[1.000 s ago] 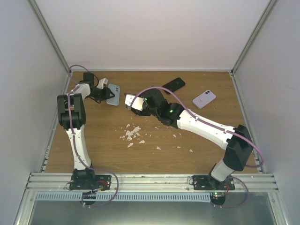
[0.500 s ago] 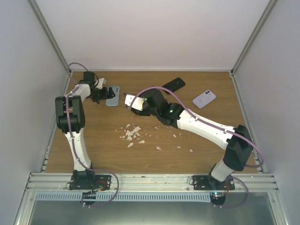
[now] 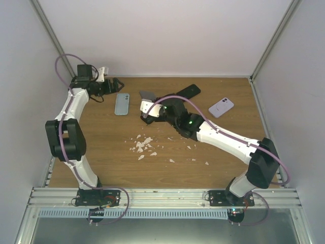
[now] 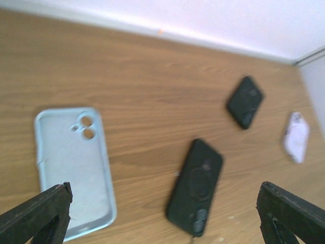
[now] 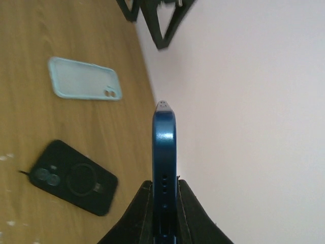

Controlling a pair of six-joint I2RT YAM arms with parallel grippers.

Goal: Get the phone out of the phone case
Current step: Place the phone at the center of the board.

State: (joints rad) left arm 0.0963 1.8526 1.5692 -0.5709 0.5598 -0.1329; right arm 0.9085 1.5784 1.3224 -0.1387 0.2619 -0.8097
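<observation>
Two tools, two states. Left tool [image 3: 114,83] stood wide open and empty above the brown wooden tabletop [image 3: 101,147], near the back-left corner. Right tool [image 5: 164,186] was clamped on the dark blue slab phone [image 5: 164,137], held edge-on. Pale blue rubbery phone case [image 4: 73,168] lay flat and empty, clear of both.

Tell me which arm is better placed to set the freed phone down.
Right. The right fingers are shut on the blue phone, held on edge above the table; the left fingers are open and empty, off the light blue case lying flat.
</observation>
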